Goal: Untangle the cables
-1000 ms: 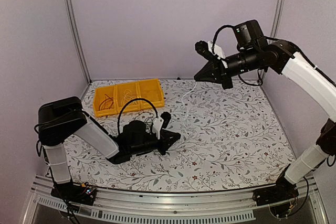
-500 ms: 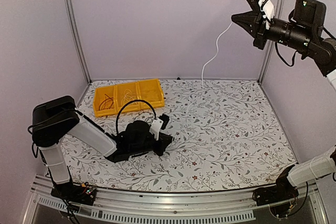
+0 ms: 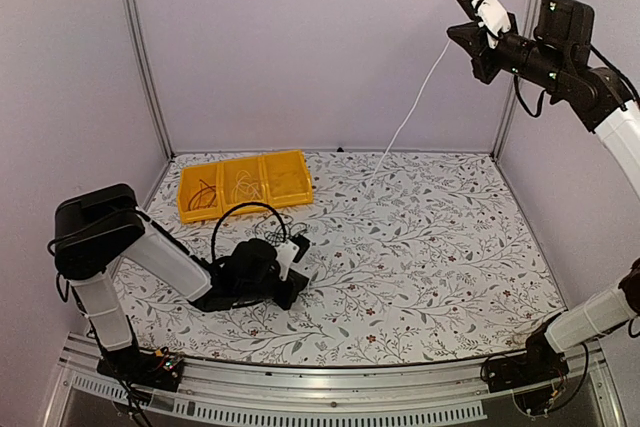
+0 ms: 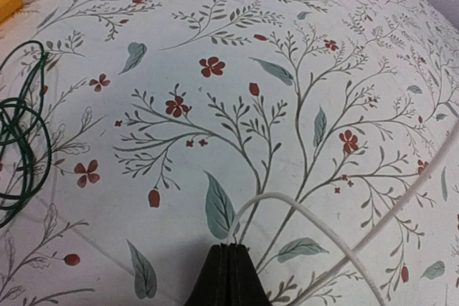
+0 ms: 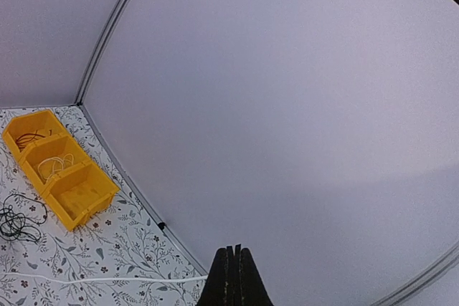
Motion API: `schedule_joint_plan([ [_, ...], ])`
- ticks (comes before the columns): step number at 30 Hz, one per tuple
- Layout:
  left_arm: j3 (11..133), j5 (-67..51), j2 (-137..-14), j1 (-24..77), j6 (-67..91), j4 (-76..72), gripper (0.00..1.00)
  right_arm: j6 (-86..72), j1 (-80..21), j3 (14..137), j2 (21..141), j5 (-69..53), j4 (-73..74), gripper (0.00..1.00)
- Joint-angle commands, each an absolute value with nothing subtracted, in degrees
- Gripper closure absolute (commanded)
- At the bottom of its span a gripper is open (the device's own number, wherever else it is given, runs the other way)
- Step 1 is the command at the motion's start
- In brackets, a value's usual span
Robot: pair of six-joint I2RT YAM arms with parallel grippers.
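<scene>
Right gripper high above and right of the yellow bin, clamped on white cable | left gripper in front of bin, pinching it low | dark tangle beside bin | risk: taut cable slips out of a pinch.

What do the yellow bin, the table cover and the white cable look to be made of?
The yellow bin looks like moulded plastic: uniform colour, smooth stiff walls. The table cover is probably printed cloth or vinyl, with a matte floral pattern; I cannot tell which. The white cable is a thin wire in a smooth, probably plastic sheath, and it bends freely.
</scene>
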State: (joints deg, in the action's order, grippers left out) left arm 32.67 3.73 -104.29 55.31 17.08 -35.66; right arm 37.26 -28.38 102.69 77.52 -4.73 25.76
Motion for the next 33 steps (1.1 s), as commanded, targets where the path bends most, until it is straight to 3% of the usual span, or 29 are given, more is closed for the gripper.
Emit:
schedule_joint_plan([
  [1,30.7,4.4,-105.4,54.6,16.2,-33.2,1.00,34.2,-26.4,105.0,78.5,-2.4,21.5,1.00],
  [5,29.4,4.9,-102.3,54.6,15.8,-32.7,1.00,34.1,-26.1,100.7,79.1,-3.9,20.6,1.00],
  [15,36.9,8.1,-80.9,54.3,9.6,-20.6,1.00,33.5,-26.0,77.2,77.6,-25.8,28.0,0.98],
  [16,39.1,8.7,-79.7,53.8,8.6,-18.2,1.00,33.4,-26.0,74.8,77.0,-28.2,28.1,0.95],
  [21,47.7,6.9,-75.8,48.9,4.7,-11.5,1.00,33.4,-26.0,66.4,75.0,-34.2,27.9,0.59],
  [26,59.4,4.6,-76.2,43.8,0.3,-5.0,1.00,33.4,-25.1,61.4,73.9,-34.8,26.8,0.46],
  [30,69.9,5.4,-77.8,40.6,-2.8,0.9,1.00,34.6,-24.6,56.8,73.8,-39.0,24.9,0.42],
  [33,77.7,5.7,-79.9,37.7,-3.9,5.8,1.00,36.2,-24.6,56.1,76.0,-43.5,26.8,0.32],
])
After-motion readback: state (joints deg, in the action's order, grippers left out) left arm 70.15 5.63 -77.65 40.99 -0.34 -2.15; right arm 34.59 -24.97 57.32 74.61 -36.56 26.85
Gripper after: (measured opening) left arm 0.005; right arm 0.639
